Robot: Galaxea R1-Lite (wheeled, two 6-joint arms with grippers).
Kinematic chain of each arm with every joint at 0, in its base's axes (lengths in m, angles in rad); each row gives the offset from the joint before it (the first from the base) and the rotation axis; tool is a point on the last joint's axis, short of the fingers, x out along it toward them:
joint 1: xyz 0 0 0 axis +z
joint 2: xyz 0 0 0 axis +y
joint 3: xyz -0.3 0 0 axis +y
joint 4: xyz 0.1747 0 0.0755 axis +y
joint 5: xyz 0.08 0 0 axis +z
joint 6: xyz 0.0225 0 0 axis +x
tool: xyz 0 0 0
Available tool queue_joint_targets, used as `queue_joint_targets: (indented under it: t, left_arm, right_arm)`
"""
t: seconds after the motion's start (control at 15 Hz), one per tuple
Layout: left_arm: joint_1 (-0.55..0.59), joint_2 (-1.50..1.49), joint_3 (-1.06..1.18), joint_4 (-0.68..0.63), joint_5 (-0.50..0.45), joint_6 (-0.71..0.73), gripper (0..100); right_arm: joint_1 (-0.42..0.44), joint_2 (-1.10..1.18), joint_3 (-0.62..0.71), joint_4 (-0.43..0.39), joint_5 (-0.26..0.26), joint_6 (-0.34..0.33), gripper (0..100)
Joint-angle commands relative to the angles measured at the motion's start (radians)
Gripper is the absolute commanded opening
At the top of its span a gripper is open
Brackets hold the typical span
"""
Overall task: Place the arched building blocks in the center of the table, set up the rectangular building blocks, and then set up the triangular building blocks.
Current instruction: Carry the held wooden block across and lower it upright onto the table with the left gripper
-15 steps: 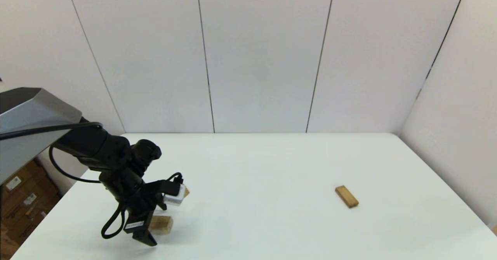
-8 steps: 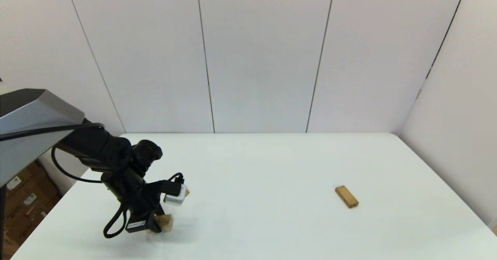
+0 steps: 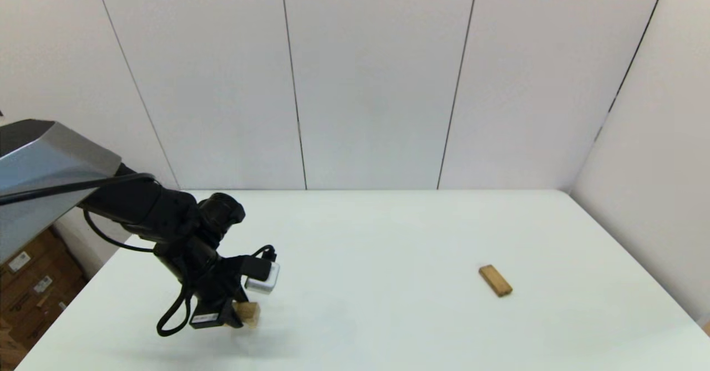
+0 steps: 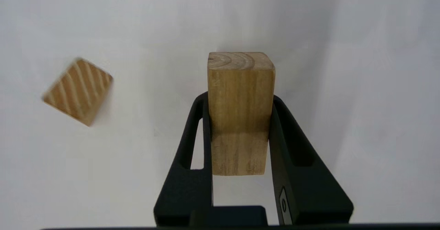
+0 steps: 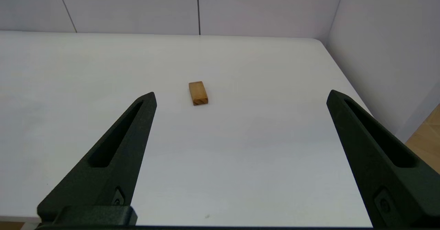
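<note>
Over at the table's (image 3: 388, 238) near-left corner the left gripper (image 4: 239, 99) has its fingers clamped on the arched block (image 3: 247, 314), lifted clear of the surface (the striped wedge (image 4: 77, 91) lies beside it), while the right gripper (image 5: 240, 97) hangs wide open, the plank (image 3: 495, 280) flat far right.

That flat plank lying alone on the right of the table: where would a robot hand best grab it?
Probably across its two long edges, near the middle, coming straight down. The flat plank lies flat on the table, angled, with open space around it. The right hand, open, would need turning to match that angle.
</note>
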Motion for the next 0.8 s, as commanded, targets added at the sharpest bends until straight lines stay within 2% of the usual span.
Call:
queue_joint_targets:
  t: [0.07,0.2,0.53,0.8]
  left_arm:
    - [-0.109,-0.023,-0.069,0.005,-0.002,-0.037,0]
    - [-0.176,-0.01,-0.115,0.005,-0.002,-0.122,0]
    - [-0.271,0.044,-0.229,0.03,-0.003,-0.148,0]
    - [-0.347,0.108,-0.33,0.033,-0.002,-0.238,0]
  right_arm:
    - [0.0,-0.002,0.0,0.0,0.0,0.0,100]
    - [0.0,-0.002,0.0,0.0,0.0,0.0,100]
    - [0.0,-0.002,0.002,0.0,0.0,0.0,100]
    - [0.0,-0.002,0.002,0.0,0.0,0.0,100]
